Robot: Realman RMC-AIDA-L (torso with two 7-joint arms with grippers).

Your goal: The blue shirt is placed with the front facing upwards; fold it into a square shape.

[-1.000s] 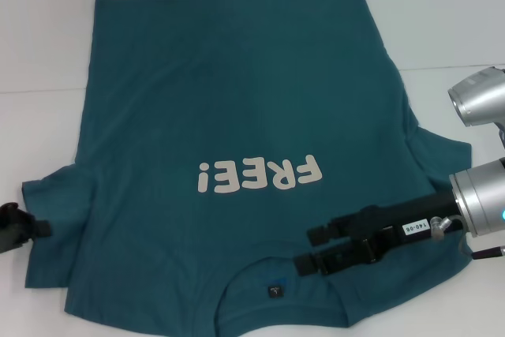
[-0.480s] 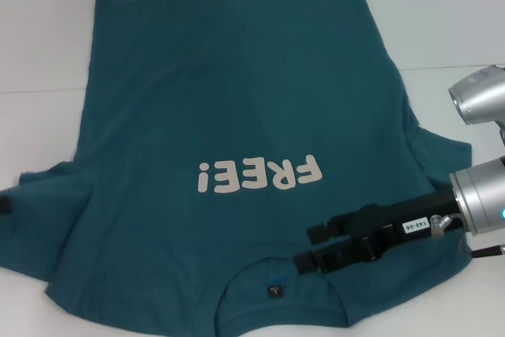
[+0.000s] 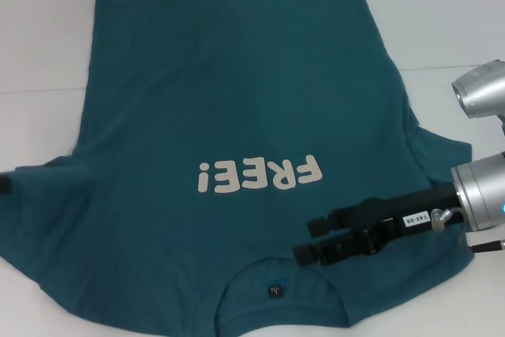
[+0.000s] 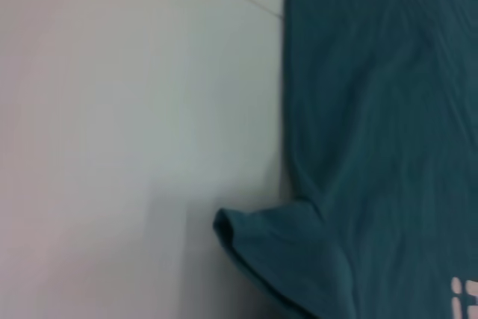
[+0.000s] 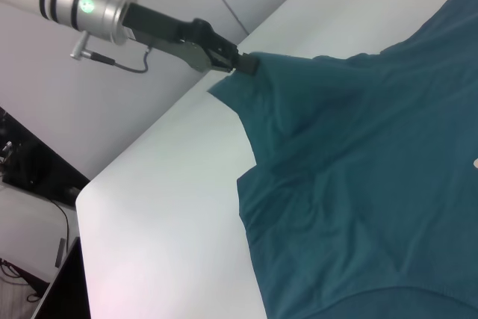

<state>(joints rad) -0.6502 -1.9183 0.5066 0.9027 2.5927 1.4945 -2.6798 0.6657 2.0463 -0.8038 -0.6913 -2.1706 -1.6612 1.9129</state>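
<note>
Since the earlier frames, left gripper (image 5: 240, 62) has drawn the left sleeve out leftward, jaws clamped on its edge. Blue shirt (image 3: 237, 116) lies front-up on the white table (image 3: 39, 37), collar nearest. Right gripper (image 3: 308, 241) hovers over the right shoulder, fingers wide apart.
</note>
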